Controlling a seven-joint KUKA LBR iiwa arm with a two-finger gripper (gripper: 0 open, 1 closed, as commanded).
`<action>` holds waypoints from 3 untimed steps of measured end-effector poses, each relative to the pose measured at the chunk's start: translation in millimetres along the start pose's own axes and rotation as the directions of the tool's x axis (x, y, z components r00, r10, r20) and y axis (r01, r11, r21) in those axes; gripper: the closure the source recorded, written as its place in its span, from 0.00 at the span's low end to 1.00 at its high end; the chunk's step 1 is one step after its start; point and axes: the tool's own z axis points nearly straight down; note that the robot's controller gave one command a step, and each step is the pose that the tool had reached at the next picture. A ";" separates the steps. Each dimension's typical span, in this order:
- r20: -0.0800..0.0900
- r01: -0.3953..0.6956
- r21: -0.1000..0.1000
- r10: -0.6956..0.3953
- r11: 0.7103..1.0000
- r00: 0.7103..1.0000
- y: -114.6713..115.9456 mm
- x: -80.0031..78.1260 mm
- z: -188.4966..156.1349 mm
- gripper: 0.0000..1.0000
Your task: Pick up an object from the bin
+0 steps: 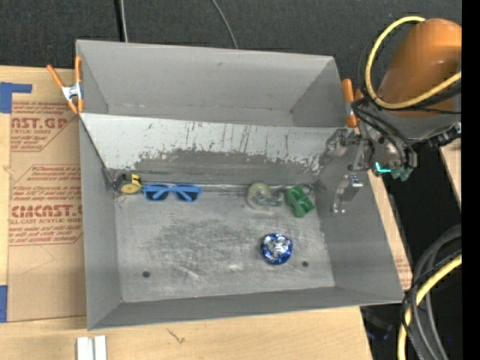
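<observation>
Gripper (pixel 342 198) by right wall of grey bin (pixel 217 81), spread or pressed: cannot tell; small green plastic piece (pixel 300 200) just left, on scuffed floor.

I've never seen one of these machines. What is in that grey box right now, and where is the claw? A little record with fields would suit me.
container: grey metal bin
gripper: at the bin's right wall, to the right of the green piece
nearest thing: small green plastic piece, back right
beside it: pale see-through round thing
back left: blue plastic sunglasses
far back left corner: small yellow thing
front, alone: blue-and-white patterned ball
</observation>
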 end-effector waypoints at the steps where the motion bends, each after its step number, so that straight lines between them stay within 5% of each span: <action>1: 0.010 0.217 0.003 -0.217 0.976 0.976 79.0 0.7 143.1 0.00; 2: 0.009 0.109 0.001 -0.109 0.994 0.994 17.3 59.5 151.8 0.00; 3: 0.016 0.253 0.005 -0.253 0.968 0.967 -10.9 84.1 164.9 0.00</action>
